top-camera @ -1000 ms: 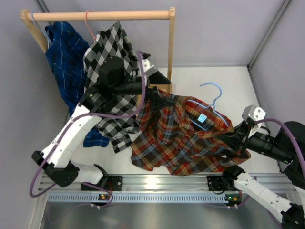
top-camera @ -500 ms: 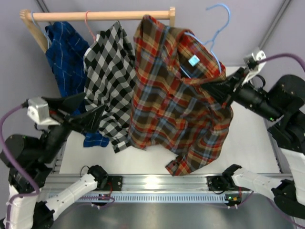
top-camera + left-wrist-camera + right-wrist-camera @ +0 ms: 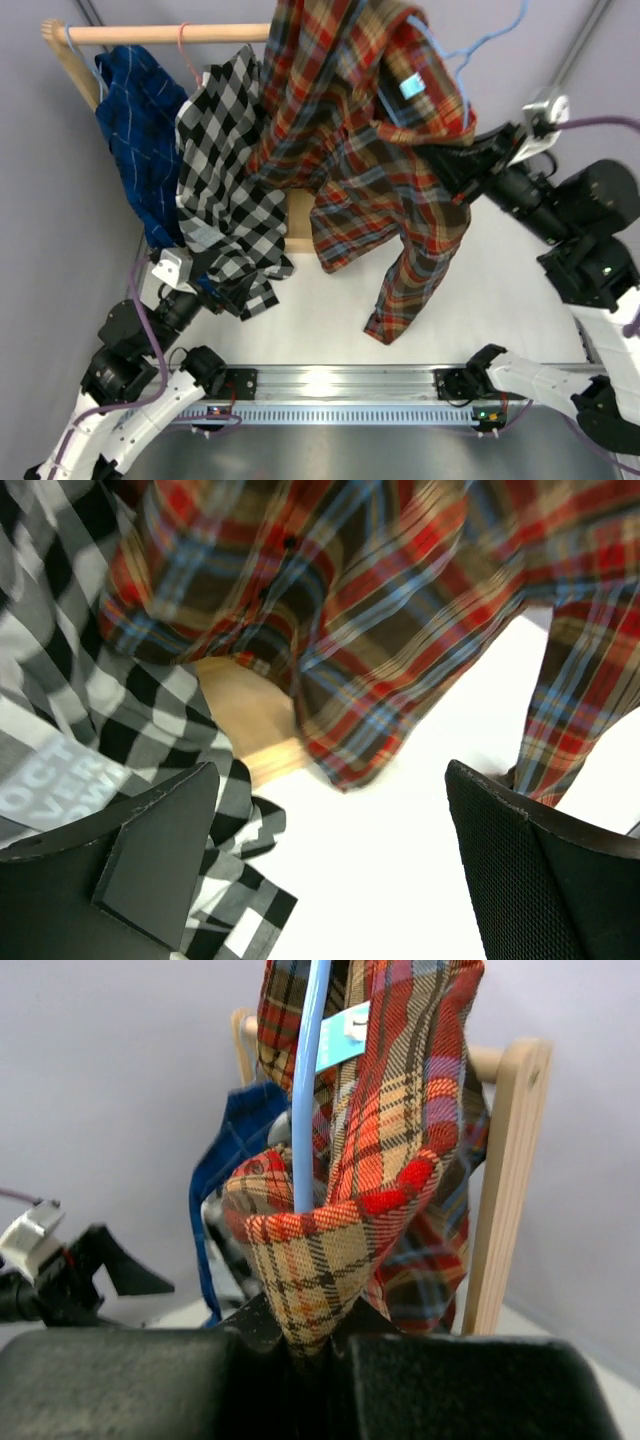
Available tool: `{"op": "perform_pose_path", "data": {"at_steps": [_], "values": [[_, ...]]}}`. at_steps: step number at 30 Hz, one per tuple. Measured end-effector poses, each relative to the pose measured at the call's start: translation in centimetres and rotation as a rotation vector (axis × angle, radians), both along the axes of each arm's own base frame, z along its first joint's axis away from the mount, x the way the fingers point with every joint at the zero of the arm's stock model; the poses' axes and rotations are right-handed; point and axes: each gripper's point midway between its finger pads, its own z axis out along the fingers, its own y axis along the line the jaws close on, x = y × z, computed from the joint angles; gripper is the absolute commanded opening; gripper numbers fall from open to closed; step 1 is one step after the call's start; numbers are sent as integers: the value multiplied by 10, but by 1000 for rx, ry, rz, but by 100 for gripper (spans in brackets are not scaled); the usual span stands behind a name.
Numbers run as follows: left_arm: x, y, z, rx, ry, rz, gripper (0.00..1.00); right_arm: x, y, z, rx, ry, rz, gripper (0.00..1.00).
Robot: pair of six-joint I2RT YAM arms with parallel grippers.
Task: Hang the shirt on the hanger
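Shirt (image 3: 350,130) handling is now down to one arm. Nearest, the left arm (image 3: 130,350) has drawn back to the near-left corner. The left jaws stand wide apart with nothing between them, pointing up at the hems of the hanging clothes. Past it is the worktop (image 3: 480,300), over which the shirt was held lower a second ago. It bears none of the cloth now: the whole garment has been swung up and hangs free, one sleeve trailing lowest. On the right, the right jaws are closed tight on a fold of plaid near the collar, and the light-blue hanger (image 3: 308,1090) wire runs down into that same fold. Whether both shoulders sit on the hanger cannot be told; the cloth looks bunched to one side. Farthest, the hanger's hook is up at the far right, apart from the wooden rail (image 3: 200,33) that carries the black-and-white checked shirt (image 3: 225,170). I judge the dressing done or nearly so, with hooking onto the rail as the step in hand.
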Motion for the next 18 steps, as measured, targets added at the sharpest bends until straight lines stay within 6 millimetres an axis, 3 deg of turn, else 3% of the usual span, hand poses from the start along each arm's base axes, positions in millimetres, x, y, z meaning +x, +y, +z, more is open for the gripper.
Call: {"op": "perform_pose_path", "data": {"at_steps": [4,7,10,15,18], "values": [[3,-3,-20,1,17,0,98,2,19,-75,-39,94,52,0],[3,-1,-19,-11,8,8,98,9,40,-139,-85,209,70,0],[3,6,-13,-36,-14,39,98,6,68,-187,-143,293,88,0],[9,15,-12,-56,-17,103,98,16,108,-217,-168,393,-19,0],[16,27,-15,-60,-7,183,98,41,132,-206,-144,438,-130,0]]}}
